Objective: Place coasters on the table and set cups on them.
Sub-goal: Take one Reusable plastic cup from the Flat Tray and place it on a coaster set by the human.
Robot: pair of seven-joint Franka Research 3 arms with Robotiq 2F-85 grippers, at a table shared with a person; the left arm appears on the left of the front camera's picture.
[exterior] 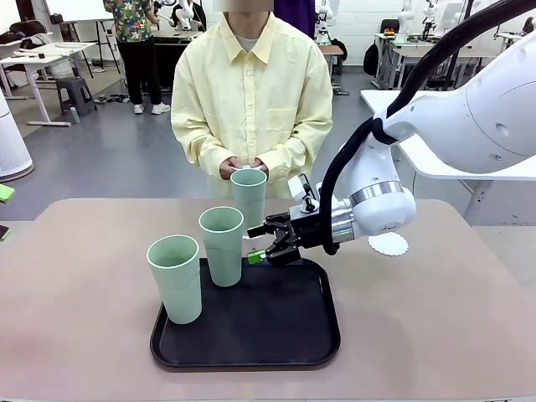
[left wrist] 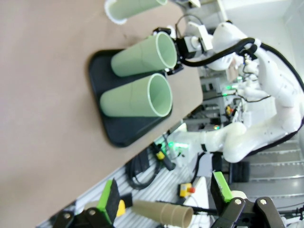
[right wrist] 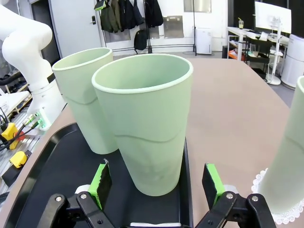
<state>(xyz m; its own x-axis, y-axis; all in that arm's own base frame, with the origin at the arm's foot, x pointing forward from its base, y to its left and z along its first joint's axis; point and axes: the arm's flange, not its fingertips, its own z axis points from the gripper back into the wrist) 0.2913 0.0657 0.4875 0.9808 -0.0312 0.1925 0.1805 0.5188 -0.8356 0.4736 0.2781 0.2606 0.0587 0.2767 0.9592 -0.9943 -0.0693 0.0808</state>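
Place looked like a big open lab, evenly lit, with a smooth grey floor [exterior: 84, 167] and a pale wall [right wrist: 61, 19]. Back left there were a couple of white tables [exterior: 38, 57] with a grey stool [exterior: 77, 94] parked beside them, plus some white cylinder thing [exterior: 12, 138] right at the edge. Another white table [exterior: 456, 172] sat off to the right. In the right wrist view, dark jackets [right wrist: 128, 14] hung on a rack by the wall, and a monitor [right wrist: 272, 16] stood on a desk further along.
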